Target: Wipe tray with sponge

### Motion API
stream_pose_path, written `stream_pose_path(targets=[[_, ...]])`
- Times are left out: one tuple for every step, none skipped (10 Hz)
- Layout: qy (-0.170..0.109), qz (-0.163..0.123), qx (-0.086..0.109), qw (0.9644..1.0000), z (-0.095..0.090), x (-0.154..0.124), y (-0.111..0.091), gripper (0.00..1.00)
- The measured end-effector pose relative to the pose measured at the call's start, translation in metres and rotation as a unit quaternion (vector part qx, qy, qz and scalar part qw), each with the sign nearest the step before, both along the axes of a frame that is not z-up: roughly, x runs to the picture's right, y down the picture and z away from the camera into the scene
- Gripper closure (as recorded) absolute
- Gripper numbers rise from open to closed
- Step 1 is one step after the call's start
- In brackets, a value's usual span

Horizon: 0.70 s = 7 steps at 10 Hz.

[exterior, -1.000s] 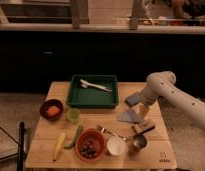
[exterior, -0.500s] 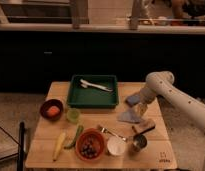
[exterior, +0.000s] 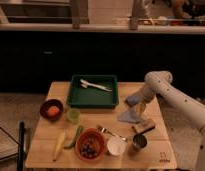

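The dark green tray [exterior: 93,104] stands at the back middle of the wooden table and has white utensils [exterior: 98,85] lying in it. A small blue-grey sponge [exterior: 131,100] shows just right of the tray's right side. My gripper [exterior: 140,106] hangs from the white arm [exterior: 163,85] that comes in from the right. It is low over the table right beside the sponge; it does not hold the sponge. A flat grey-blue cloth [exterior: 128,117] lies just below the gripper.
A tan brush block [exterior: 144,127] lies in front of the cloth. A red bowl [exterior: 51,109] and green cup [exterior: 73,115] stand left. At the front are a red bowl of dark fruit [exterior: 89,145], white cup [exterior: 116,146], dark cup [exterior: 139,142], and yellow [exterior: 59,145] and green [exterior: 77,136] produce.
The gripper has shifted slightly left and lower beside the sponge. Nothing else on the table has moved.
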<state>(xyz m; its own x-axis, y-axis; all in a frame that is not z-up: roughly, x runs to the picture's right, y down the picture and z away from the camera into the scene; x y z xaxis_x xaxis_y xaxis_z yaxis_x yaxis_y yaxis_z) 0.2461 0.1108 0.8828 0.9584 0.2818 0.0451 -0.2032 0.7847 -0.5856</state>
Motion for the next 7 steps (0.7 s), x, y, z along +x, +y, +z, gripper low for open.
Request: stream_pose_path(targets=[[0.000, -0.001, 0.000, 1.0000, 0.001, -0.001, 0.000, 0.20], [-0.002, -0.005, 0.013, 0.9999, 0.001, 0.002, -0.003, 0.20], [-0.006, -0.010, 0.023, 0.9997, 0.001, 0.006, -0.005, 0.20], [-0.015, -0.018, 0.034, 0.9991, 0.004, 0.006, -0.007, 0.20], [-0.023, -0.027, 0.043, 0.9985, 0.006, 0.006, -0.009, 0.20], [-0.032, -0.038, 0.052, 0.9974, 0.010, 0.007, -0.011, 0.20], [-0.041, -0.047, 0.059, 0.9963, 0.012, 0.009, -0.014, 0.20]])
